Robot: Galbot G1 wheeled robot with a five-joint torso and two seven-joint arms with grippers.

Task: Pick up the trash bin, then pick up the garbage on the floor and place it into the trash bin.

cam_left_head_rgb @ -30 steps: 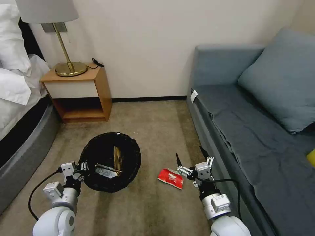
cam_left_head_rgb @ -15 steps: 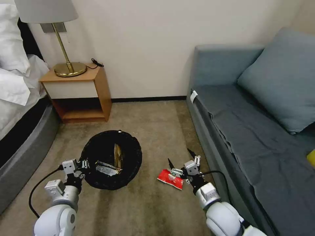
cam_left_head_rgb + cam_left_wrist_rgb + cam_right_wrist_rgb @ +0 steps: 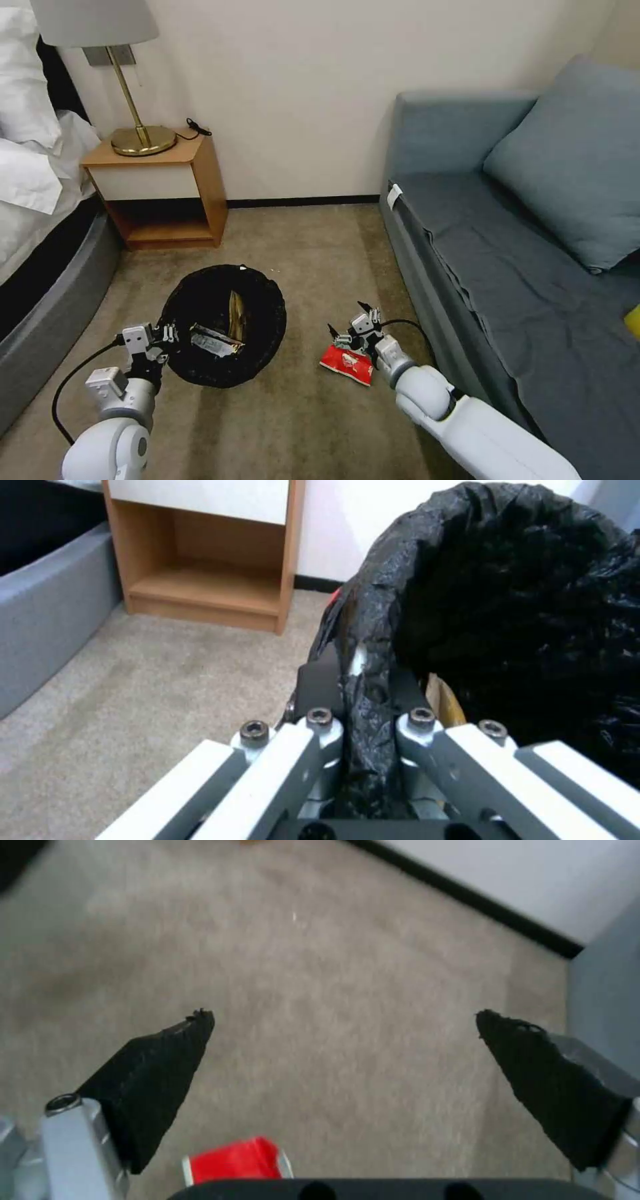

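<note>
Landmark: trash bin (image 3: 223, 325), black mesh with black liner, on the carpet (image 3: 300, 253) between bed and sofa.

Left gripper (image 3: 162, 335) at the bin's near-left rim, fingers (image 3: 320, 690) clenched on the liner-covered rim, one inside and one outside. Inside the bin: a brown-gold wrapper (image 3: 236, 313) and a silvery packet (image 3: 212, 342); print on both is too small to read.

Red packet (image 3: 346, 365) lies flat on the carpet to the right of the bin, between the bin and the sofa (image 3: 507, 267). White markings on it, not legible.

Right gripper (image 3: 347, 323) still well above the packet's far edge, fingers (image 3: 157, 1075) spread wide and released, gripping nothing. In the right wrist view a corner of the packet sits under the gripper base.
</note>
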